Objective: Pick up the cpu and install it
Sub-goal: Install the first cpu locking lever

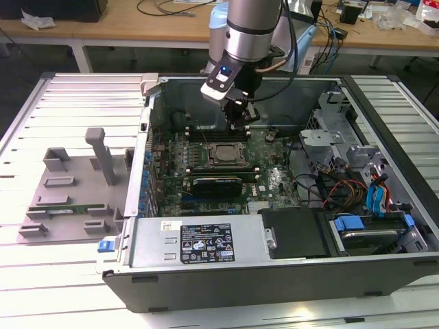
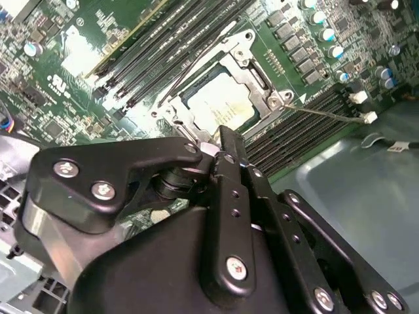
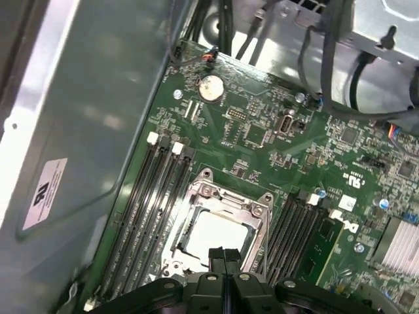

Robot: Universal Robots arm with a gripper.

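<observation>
The cpu, a pale silver square, lies flat inside the metal frame of the motherboard socket. The second wrist view shows the cpu in its socket frame, just past the black fingers. In the exterior view the socket sits at the middle of the green board inside the open computer case. My gripper hangs a little above the board, just behind the socket. Its fingers are pressed together and hold nothing, as seen in both wrist views.
Black memory slots flank the socket, and a green memory stick stands in one. Cables and a drive cage fill the case at the exterior view's right. A grey fixture tray lies at the left. The case wall rises close by.
</observation>
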